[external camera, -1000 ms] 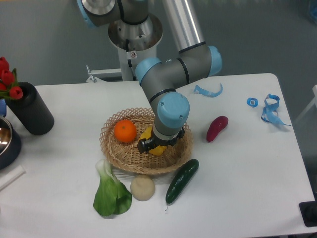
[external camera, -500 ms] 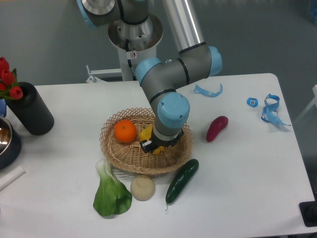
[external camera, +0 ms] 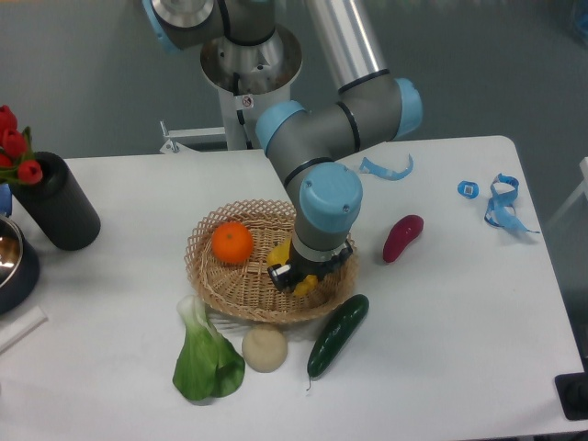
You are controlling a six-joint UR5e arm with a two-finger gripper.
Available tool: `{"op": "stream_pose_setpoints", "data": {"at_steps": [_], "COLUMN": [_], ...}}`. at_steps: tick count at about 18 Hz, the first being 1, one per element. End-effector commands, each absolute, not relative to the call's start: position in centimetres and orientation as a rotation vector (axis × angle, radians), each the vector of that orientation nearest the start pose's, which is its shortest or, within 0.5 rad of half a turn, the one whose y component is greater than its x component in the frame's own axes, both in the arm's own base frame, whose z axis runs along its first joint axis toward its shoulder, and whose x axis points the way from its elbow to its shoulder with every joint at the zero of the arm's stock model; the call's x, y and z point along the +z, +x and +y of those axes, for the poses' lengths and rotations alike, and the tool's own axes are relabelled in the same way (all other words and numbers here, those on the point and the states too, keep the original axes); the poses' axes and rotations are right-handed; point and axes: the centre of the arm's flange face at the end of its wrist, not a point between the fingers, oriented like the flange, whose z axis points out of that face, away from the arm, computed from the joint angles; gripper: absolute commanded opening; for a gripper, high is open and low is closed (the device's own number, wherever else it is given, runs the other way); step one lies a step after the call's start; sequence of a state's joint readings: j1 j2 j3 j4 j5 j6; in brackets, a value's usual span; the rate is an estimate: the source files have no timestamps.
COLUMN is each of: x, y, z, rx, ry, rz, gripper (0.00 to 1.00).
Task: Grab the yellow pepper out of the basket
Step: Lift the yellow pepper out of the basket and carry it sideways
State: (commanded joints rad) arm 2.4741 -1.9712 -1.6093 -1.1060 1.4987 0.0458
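The yellow pepper (external camera: 287, 261) shows as a bright yellow lump in the right half of the wicker basket (external camera: 218, 281), mostly covered by the arm's wrist. My gripper (external camera: 296, 277) points down into the basket with its black fingers closed around the pepper. Whether the pepper still touches the basket floor cannot be told. An orange fruit (external camera: 231, 243) lies in the basket's left part, apart from the gripper.
In front of the basket lie a green leafy vegetable (external camera: 209, 357), a pale round vegetable (external camera: 265, 348) and a cucumber (external camera: 338, 333). A purple-red vegetable (external camera: 401, 237) lies to the right. A black cylinder with red tulips (external camera: 53, 199) stands at the left; blue straps (external camera: 501, 201) sit far right.
The wrist and gripper have shifted slightly right and toward the front of the basket, and the yellow pepper moved along with the fingers.
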Motion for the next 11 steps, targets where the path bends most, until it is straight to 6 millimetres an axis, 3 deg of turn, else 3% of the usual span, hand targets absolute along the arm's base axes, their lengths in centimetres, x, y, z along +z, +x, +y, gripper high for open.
{"op": "stream_pose_setpoints", "data": {"at_steps": [6, 9, 11], "x": [34.2, 34.7, 34.7], "y": [-44.8, -46.1, -48.0], "z": [48.2, 47.8, 45.9], "rx": [0.008, 0.035, 0.046], "ry": [-2.736, -2.761, -2.772], "rz": [-1.208, -1.116, -1.090], "gripper": [0.30, 0.30, 0.30]}}
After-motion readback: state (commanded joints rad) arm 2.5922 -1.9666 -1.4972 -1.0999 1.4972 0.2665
